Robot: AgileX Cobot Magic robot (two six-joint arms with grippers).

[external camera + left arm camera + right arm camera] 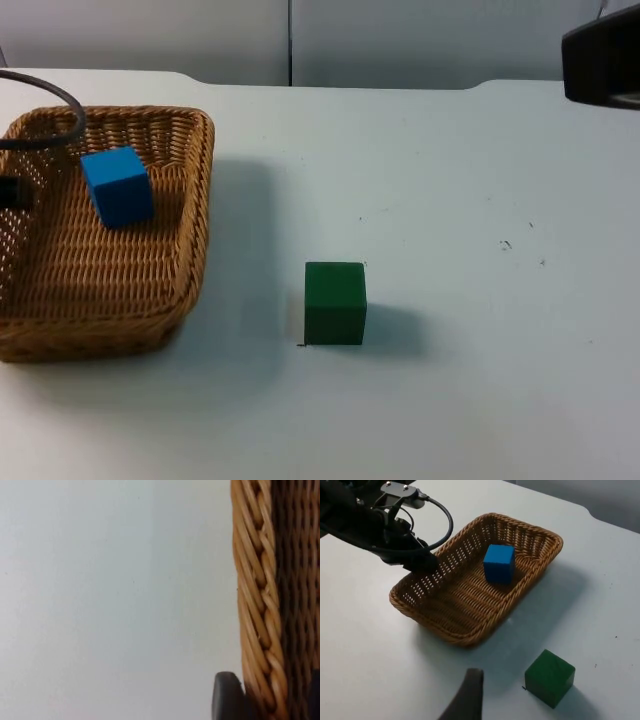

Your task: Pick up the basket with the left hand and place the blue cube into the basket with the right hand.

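My left gripper [422, 562] is clamped on the rim of the basket [60, 290] (long axis running away from the counter's [480, 200] front edge). The blue cube [118, 186] sits inside; my right gripper's [470, 695] opening I cannot tell.

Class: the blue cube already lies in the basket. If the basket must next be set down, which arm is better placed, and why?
Left. The left gripper grips the basket rim, with the blue cube inside. The right gripper hangs apart, above the table near the green cube.

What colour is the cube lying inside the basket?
Blue: the cube in the wicker basket, clearest in the right wrist view.
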